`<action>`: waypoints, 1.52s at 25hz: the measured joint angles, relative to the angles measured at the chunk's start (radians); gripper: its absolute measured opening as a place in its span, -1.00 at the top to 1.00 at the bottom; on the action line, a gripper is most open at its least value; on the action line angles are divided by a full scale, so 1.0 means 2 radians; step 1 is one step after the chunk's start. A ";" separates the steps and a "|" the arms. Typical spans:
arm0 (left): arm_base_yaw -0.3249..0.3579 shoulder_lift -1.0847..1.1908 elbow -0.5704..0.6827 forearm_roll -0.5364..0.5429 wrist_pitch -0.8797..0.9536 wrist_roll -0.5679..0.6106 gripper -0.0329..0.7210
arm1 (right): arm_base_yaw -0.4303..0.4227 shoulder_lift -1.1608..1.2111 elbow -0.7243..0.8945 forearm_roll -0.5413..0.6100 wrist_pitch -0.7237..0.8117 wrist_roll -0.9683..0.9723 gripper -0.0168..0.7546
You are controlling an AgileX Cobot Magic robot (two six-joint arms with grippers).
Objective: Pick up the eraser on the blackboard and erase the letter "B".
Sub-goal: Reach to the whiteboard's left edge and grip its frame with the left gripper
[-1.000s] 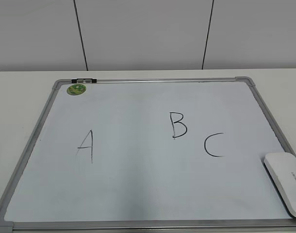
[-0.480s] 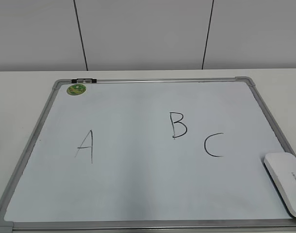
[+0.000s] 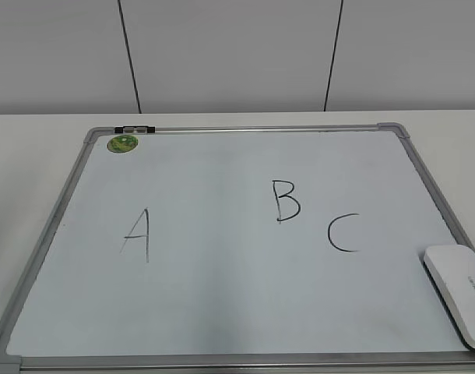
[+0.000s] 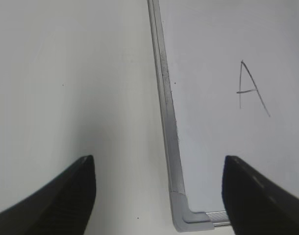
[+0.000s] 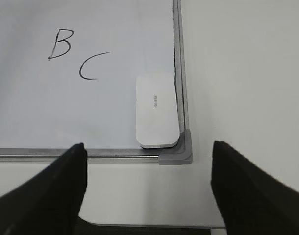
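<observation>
The blackboard [image 3: 222, 296] is a white board with a grey frame, lying flat on the table. The letter "B" [image 3: 285, 201] is drawn in black right of centre, between an "A" [image 3: 137, 234] and a "C" [image 3: 343, 232]. The white eraser [image 3: 462, 290] lies in the board's near right corner. In the right wrist view the eraser [image 5: 156, 108] lies beyond my open, empty right gripper [image 5: 148, 169], with the "B" [image 5: 60, 44] farther left. My left gripper [image 4: 158, 171] is open and empty above the board's near left corner [image 4: 188, 215]. Neither gripper shows in the exterior view.
A small round green magnet [image 3: 122, 143] sits in the board's far left corner, beside a black and white clip [image 3: 135, 128] on the frame. A white wall [image 3: 237, 54] stands behind the table. The table's front edge [image 5: 154, 224] lies just below the right gripper.
</observation>
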 joint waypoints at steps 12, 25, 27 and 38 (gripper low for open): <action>0.000 0.270 -0.097 -0.038 -0.036 0.037 -0.64 | 0.000 0.000 0.000 0.000 0.000 0.000 -0.56; 0.000 0.496 -0.236 -0.060 -0.008 0.044 -0.19 | 0.000 0.000 0.000 0.000 0.000 0.000 -0.56; 0.000 0.518 -0.256 -0.061 0.000 0.044 -0.13 | 0.000 0.000 0.000 0.000 0.000 0.000 -0.56; 0.000 0.589 -0.320 -0.062 0.024 0.044 0.09 | 0.000 0.000 0.000 0.000 0.000 0.000 -0.56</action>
